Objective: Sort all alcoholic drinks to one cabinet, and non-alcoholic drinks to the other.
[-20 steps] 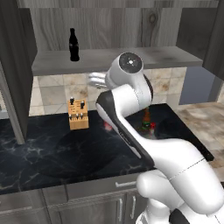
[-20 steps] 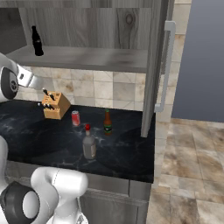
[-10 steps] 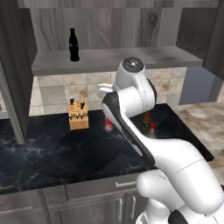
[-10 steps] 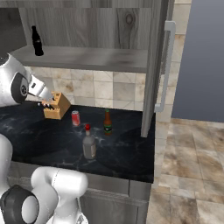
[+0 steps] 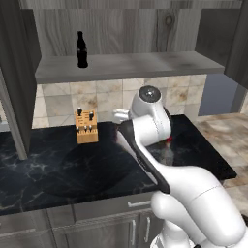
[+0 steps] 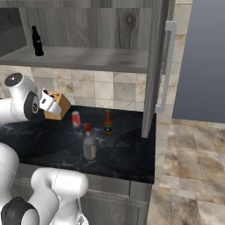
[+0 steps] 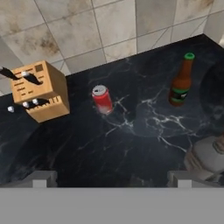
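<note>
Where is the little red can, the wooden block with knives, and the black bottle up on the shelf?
Short red soda can with silver top [image 7: 102,100], hand view, on its red side.
Wooden knife block [image 7: 40,90], hand view, on its front face.
Small black contoured cola bottle [image 5: 82,51], left base view, on its body.

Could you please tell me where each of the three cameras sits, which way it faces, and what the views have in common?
Left base view: behind the arm's left, facing the counter, knife block and cola bottle; white arm at lower right.
Right base view: behind its right, facing the soda can, slim bottle and stout bottle; arm at lower left.
Hand view: on the hand, looking down at the counter; open pincer at bottom.
All share the knife block.
</note>
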Controlling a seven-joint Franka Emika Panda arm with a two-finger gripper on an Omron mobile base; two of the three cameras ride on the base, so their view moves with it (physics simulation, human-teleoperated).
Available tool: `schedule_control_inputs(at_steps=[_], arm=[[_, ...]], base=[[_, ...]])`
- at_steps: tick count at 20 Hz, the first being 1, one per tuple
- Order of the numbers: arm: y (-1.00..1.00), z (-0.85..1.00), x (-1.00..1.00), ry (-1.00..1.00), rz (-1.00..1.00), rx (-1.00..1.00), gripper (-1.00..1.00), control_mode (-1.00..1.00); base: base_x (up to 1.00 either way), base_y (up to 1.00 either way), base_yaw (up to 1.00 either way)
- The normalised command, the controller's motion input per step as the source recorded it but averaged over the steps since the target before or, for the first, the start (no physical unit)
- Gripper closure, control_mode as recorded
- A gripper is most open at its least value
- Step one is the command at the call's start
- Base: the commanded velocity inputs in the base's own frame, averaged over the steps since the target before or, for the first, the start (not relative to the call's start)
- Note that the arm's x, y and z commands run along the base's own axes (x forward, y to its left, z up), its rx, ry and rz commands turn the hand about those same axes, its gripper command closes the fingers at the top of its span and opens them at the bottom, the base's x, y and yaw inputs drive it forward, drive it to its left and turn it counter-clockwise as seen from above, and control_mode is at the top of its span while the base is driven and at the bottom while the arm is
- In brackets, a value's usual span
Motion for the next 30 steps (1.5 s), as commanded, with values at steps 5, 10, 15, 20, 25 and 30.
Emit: schedule_control_inputs(at_steps=[5, 10, 15, 20, 25, 30], arm=[[0.00, -0.34, 0.36, 0.00, 0.00, -0.02, -1.00, -1.00], [0.00, -0.29, 0.52, 0.00, 0.00, -0.04, -1.00, -1.00], [0.00, -0.18, 0.55, 0.02, 0.01, -0.03, -1.00, -1.00], [0.00, -0.15, 0.40, 0.07, 0.05, -0.03, -1.00, -1.00], [0.03, -0.37, 0.21, 0.07, 0.06, -0.05, -1.00, -1.00], [0.00, -0.42, 0.10, 0.01, 0.02, -0.02, -1.00, -1.00]], base=[[0.00, 0.00, 0.00], [0.00, 0.00, 0.00], [0.00, 0.00, 0.00], [0.00, 0.00, 0.00], [0.00, 0.00, 0.00], [0.00, 0.00, 0.00]])
